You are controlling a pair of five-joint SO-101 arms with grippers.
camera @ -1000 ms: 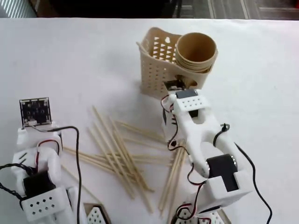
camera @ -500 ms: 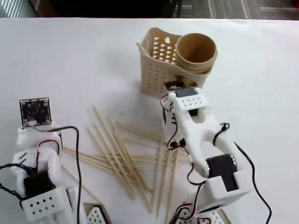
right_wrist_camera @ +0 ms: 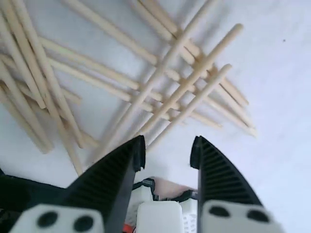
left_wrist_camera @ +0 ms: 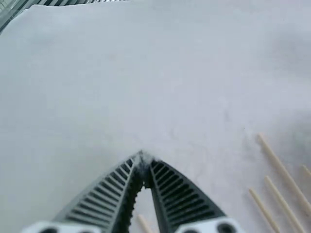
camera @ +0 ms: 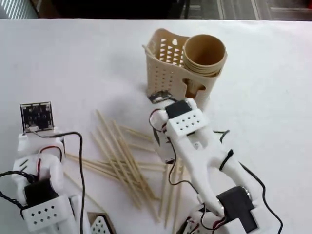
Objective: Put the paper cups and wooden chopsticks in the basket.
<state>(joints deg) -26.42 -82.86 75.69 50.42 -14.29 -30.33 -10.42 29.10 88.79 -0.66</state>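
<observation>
right gripper spread above chopsticks, left gripper pressed together; cups in basket

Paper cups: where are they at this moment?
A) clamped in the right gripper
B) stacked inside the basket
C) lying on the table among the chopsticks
B: the paper cups sit nested in one end of the basket, their rims above its wall; most of the chopsticks lie outside it.
</observation>
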